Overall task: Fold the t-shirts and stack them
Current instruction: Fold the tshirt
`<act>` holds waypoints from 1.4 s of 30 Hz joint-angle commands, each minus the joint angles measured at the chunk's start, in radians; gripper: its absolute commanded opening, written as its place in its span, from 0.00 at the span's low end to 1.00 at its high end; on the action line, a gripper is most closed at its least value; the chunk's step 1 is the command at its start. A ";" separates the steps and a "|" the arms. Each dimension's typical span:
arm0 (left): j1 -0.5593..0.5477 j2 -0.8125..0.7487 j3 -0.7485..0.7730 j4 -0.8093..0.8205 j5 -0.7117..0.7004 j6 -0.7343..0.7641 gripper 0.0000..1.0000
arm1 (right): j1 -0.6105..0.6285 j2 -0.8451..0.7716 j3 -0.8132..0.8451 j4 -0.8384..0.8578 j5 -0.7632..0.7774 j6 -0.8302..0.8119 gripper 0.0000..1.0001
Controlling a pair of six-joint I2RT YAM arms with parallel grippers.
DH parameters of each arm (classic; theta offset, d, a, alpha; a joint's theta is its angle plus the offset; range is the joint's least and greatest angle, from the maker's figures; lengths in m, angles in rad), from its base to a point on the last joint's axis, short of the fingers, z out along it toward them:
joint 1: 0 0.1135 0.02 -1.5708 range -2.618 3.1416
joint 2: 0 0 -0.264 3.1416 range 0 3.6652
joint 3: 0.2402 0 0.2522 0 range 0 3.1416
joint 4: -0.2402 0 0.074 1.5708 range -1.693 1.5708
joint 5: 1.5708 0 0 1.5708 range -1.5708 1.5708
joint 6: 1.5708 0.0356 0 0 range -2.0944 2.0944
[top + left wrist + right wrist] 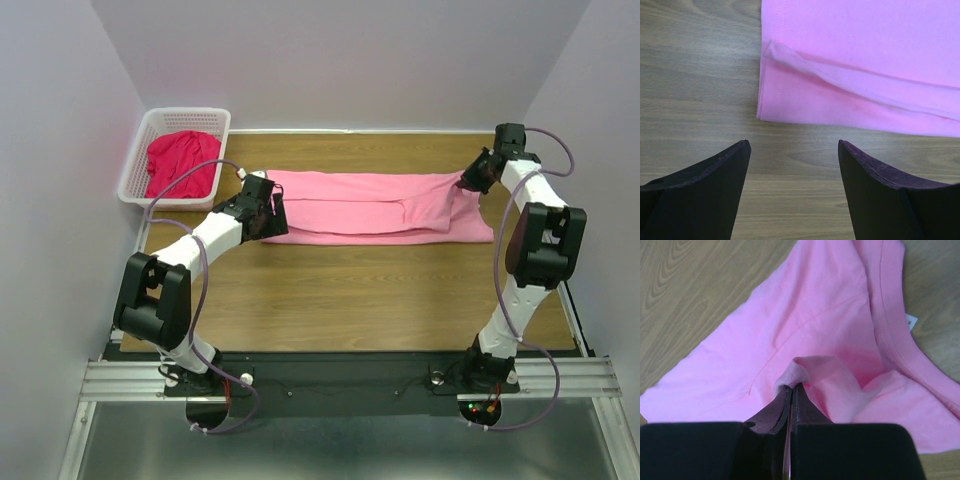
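Toward the table's (350,290) far right edge, the right gripper (791,388) pinches a thin tuck of pink tee (360,205), which could slip free while the left gripper (793,145) hangs spread, holding nothing.

i'm seeing bare table (350,290) lying open across the near half for either arm; the pink t-shirt (350,205) is spanning the far middle, and the white basket (133,165) is crowding the far left corner against the wall (60,150)
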 commanded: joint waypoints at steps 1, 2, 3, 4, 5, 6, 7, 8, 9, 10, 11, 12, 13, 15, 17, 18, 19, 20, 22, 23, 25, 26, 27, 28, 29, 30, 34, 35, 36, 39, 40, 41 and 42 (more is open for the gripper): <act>-0.003 -0.035 -0.009 -0.015 -0.020 -0.014 0.82 | -0.003 0.028 0.080 0.044 0.023 0.018 0.01; -0.003 -0.036 -0.011 -0.017 -0.020 -0.016 0.82 | -0.003 0.036 0.088 0.047 0.025 0.022 0.01; -0.002 -0.033 -0.011 -0.015 -0.020 -0.019 0.82 | -0.003 0.043 0.106 0.047 0.028 0.025 0.01; -0.003 -0.033 -0.011 -0.018 -0.020 -0.020 0.82 | -0.003 0.056 0.112 0.047 0.028 0.033 0.01; -0.003 -0.030 -0.011 -0.018 -0.019 -0.020 0.82 | -0.003 0.062 0.120 0.048 0.030 0.038 0.01; -0.003 -0.030 -0.011 -0.018 -0.019 -0.022 0.82 | -0.003 0.068 0.128 0.048 0.028 0.042 0.01; -0.003 -0.031 -0.011 -0.020 -0.020 -0.025 0.82 | -0.003 0.076 0.142 0.050 0.028 0.048 0.01; -0.003 -0.030 -0.011 -0.018 -0.019 -0.027 0.82 | -0.003 0.092 0.149 0.051 0.028 0.059 0.01; -0.003 -0.028 -0.012 -0.020 -0.020 -0.028 0.82 | -0.003 0.099 0.157 0.053 0.019 0.064 0.01; -0.003 -0.028 -0.012 -0.020 -0.020 -0.030 0.82 | -0.003 0.108 0.171 0.054 0.014 0.071 0.01; -0.003 -0.030 -0.012 -0.020 -0.020 -0.030 0.82 | -0.003 0.122 0.178 0.056 0.008 0.075 0.01; -0.003 -0.028 -0.012 -0.020 -0.020 -0.031 0.82 | -0.003 0.129 0.183 0.057 0.008 0.076 0.01; -0.002 -0.030 -0.012 -0.021 -0.022 -0.031 0.82 | -0.001 0.134 0.188 0.059 0.010 0.078 0.01; -0.003 -0.030 -0.014 -0.021 -0.025 -0.031 0.82 | 0.002 0.155 0.204 0.062 0.002 0.072 0.01; -0.003 -0.030 -0.014 -0.021 -0.025 -0.034 0.82 | 0.010 0.168 0.223 0.064 -0.004 0.062 0.02; -0.003 -0.028 -0.015 -0.021 -0.025 -0.034 0.82 | 0.011 0.174 0.226 0.065 -0.009 0.059 0.04; -0.003 -0.028 -0.017 -0.021 -0.025 -0.036 0.82 | 0.013 0.185 0.231 0.067 -0.012 0.055 0.06; -0.002 -0.025 -0.017 -0.020 -0.025 -0.036 0.82 | 0.016 0.191 0.240 0.073 -0.027 0.044 0.15; -0.003 -0.025 -0.018 -0.021 -0.023 -0.037 0.82 | 0.019 0.200 0.243 0.077 -0.039 0.027 0.26; -0.003 -0.024 -0.018 -0.018 -0.025 -0.037 0.82 | 0.019 0.197 0.241 0.077 -0.042 0.021 0.32; -0.003 -0.025 -0.020 -0.020 -0.028 -0.037 0.82 | 0.025 0.183 0.229 0.080 -0.029 0.004 0.48; -0.003 -0.025 -0.020 -0.020 -0.028 -0.039 0.82 | 0.025 0.157 0.221 0.079 -0.024 -0.014 0.53; -0.003 -0.025 -0.018 -0.018 -0.029 -0.040 0.82 | 0.026 0.145 0.212 0.080 -0.023 -0.024 0.57; -0.003 -0.025 -0.018 -0.018 -0.029 -0.040 0.82 | 0.028 0.131 0.188 0.079 -0.021 -0.040 0.63; -0.003 -0.022 -0.017 -0.017 -0.029 -0.040 0.82 | 0.028 0.111 0.166 0.077 -0.021 -0.047 0.66; -0.003 -0.022 -0.011 -0.014 -0.029 -0.039 0.82 | 0.030 0.075 0.143 0.079 -0.016 -0.051 0.69; -0.003 0.007 0.011 -0.006 -0.028 -0.033 0.82 | 0.040 -0.021 -0.028 0.079 -0.018 -0.054 0.73; -0.003 0.013 0.014 -0.004 -0.026 -0.031 0.82 | 0.040 -0.036 -0.053 0.079 -0.018 -0.051 0.73; -0.003 0.022 0.027 0.000 -0.026 -0.028 0.82 | 0.042 -0.064 -0.087 0.080 -0.023 -0.048 0.74; -0.002 0.051 0.049 0.009 -0.023 -0.020 0.82 | 0.043 -0.088 -0.165 0.082 -0.032 -0.042 0.75; -0.003 0.059 0.054 0.012 -0.022 -0.016 0.82 | 0.045 -0.090 -0.177 0.085 -0.036 -0.044 0.75; -0.002 0.076 0.058 0.014 -0.022 -0.014 0.82 | 0.045 -0.091 -0.190 0.087 -0.044 -0.044 0.75; -0.003 0.085 0.063 0.017 -0.022 -0.013 0.82 | 0.046 -0.090 -0.199 0.090 -0.049 -0.042 0.75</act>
